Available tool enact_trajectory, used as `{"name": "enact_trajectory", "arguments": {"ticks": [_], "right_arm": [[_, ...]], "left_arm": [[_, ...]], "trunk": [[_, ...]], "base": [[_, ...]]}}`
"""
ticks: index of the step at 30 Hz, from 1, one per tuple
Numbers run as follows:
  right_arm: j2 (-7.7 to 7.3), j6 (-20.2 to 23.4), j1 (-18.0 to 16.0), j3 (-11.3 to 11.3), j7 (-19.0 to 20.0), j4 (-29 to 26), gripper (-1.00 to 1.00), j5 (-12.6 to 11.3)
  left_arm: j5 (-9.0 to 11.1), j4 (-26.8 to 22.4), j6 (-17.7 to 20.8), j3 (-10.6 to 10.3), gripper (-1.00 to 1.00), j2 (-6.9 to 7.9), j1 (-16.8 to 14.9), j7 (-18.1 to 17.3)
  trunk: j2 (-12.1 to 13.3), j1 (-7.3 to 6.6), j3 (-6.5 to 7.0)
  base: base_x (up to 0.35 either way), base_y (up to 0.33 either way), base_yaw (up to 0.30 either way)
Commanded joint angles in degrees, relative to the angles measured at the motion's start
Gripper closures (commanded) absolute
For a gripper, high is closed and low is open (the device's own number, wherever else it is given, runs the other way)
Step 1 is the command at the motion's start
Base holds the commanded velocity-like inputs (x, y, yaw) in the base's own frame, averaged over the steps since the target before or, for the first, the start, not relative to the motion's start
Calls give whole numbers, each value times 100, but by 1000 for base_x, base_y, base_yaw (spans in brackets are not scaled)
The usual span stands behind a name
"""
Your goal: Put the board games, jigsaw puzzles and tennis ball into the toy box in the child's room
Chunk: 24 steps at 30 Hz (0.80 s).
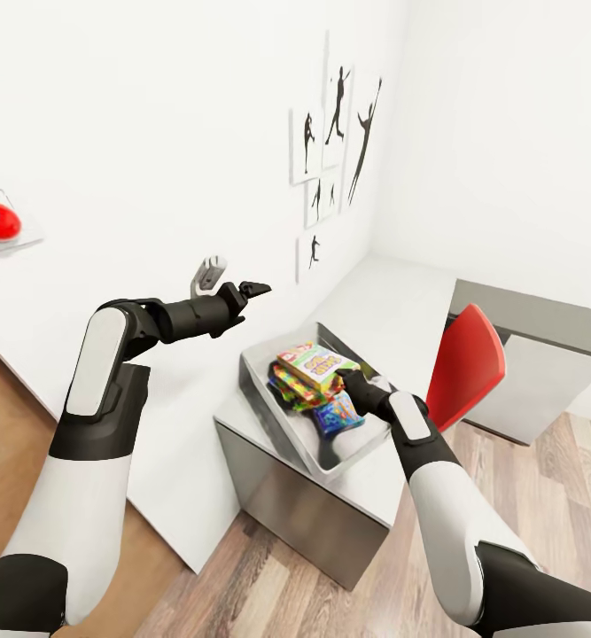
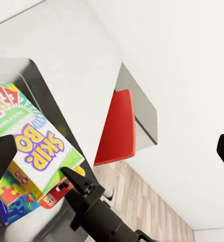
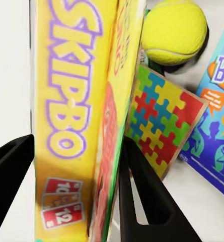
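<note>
The light grey toy box (image 1: 277, 416) stands on the pale table (image 1: 392, 310). My right gripper (image 1: 355, 383) reaches into it, its fingers (image 3: 142, 196) closed on either side of a yellow Skip-Bo board game (image 3: 76, 111) that stands tilted on edge. Beside it in the box lie a jigsaw puzzle (image 3: 162, 121), the tennis ball (image 3: 174, 30) and a blue board game (image 3: 217, 116). The left wrist view shows the green and white face of the Skip-Bo box (image 2: 39, 148). My left gripper (image 1: 237, 276) hovers open near the wall, above and left of the box.
A red chair (image 1: 468, 363) stands tucked against the table, right of the toy box. A grey cabinet (image 1: 543, 354) sits behind it. Silhouette pictures (image 1: 330, 151) hang on the wall. Wood floor (image 1: 268, 594) lies in front of the table.
</note>
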Motion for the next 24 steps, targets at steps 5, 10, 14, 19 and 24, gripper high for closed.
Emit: {"name": "enact_trajectory", "arguments": {"ticks": [5,10,14,19,24], "right_arm": [[8,25,-5,-26,-287,-5,-100,112],[8,22,-6,-23,-291,-9,-100,114],[8,22,-6,-22,-294,-12,-100,115],[8,21,-6,-21,-295,-31,-100,117],[8,21,-6,-21,-301,-59,-100,121]], "left_arm": [[52,-5,5,3,-100,1,-8,61],[50,-5,5,1,-100,-3,-7,61],[51,-5,6,2,-100,-5,-7,61],[54,-5,6,3,-100,-1,-7,61],[53,-5,6,3,-100,-5,-9,61]], "trunk": [[-9,5,-15],[-9,5,-16],[-9,5,-16],[-9,5,-16],[-9,5,-16]], "base": [[0,0,3],[0,0,0],[0,0,0],[0,0,0],[0,0,0]]}}
